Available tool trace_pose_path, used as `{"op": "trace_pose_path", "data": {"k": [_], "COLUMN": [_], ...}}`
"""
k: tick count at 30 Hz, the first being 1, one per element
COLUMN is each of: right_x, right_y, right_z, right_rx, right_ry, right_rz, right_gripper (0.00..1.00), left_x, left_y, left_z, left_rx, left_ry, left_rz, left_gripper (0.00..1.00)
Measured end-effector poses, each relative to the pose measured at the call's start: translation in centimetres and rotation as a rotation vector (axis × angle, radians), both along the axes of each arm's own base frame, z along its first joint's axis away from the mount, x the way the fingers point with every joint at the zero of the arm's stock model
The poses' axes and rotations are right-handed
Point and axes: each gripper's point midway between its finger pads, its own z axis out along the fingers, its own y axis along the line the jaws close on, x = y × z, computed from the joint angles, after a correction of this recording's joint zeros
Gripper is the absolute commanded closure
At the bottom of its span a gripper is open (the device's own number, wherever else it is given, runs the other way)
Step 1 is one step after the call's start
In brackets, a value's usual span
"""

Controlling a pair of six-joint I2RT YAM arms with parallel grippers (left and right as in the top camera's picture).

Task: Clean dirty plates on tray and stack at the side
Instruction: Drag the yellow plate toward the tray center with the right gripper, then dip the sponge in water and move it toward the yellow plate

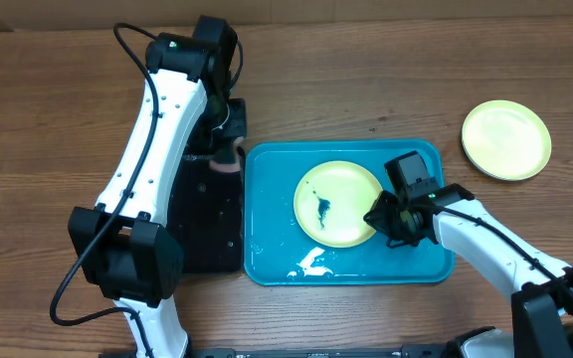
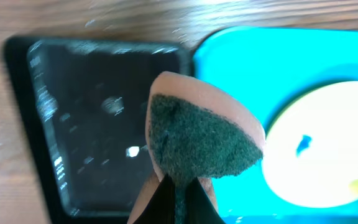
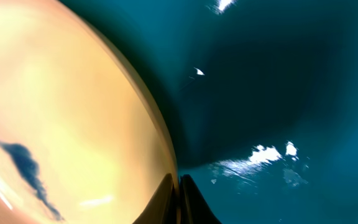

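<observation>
- A round, shallow, pale yellow-green plastic smeared plate (image 1: 336,202) sits inside the tray (image 1: 267,254). A dark, streaky smear (image 1: 323,208) marks the plate near its centre.
- The right end effector (image 1: 384,214) is pinched onto this plate's rim. In the right wrist view the glossy plate spreads left of the fingers and wet tray floor lies to their right.
- The tray is turquoise plastic, rectangular with rounded corners and a raised rim. Its long axis runs left to right, and white wet streaks shine on its floor.
- The left end effector (image 2: 179,193) pinches a sponge (image 2: 197,140), peach-bodied with a coarse dark green scrubbing face.
- A black tray (image 2: 92,124) with droplets lies beneath the sponge.
- A second plate (image 1: 506,139), the same colour, rests well beyond the right end effector on the brown wood-grain counter (image 1: 48,119).
</observation>
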Motion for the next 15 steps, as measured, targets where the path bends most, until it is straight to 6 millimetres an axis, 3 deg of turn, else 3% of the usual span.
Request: {"op": "trace_pose_path", "data": {"k": [5,8,15], "right_x": [1.9,2.0,1.9], "right_y": [1.1,1.2,1.4], "right_z": [1.7,1.9,1.9], "right_rx": [0.047,0.061,0.072], "right_ry": [-0.061,-0.062,-0.058], "right_rz": [0.032,0.038,0.048], "right_gripper": [0.96,0.96,0.96], "left_x": [0.6,0.4,-2.3], "left_y": [-1.4,-1.0,2.4], "left_z": [0.1,-0.8,-6.7], "left_rx": [-0.036,0.011,0.104], "left_ry": [-0.034,-0.021,0.117], "left_rz": [-0.048,-0.013,0.125], "left_gripper": [0.96,0.96,0.96]}}
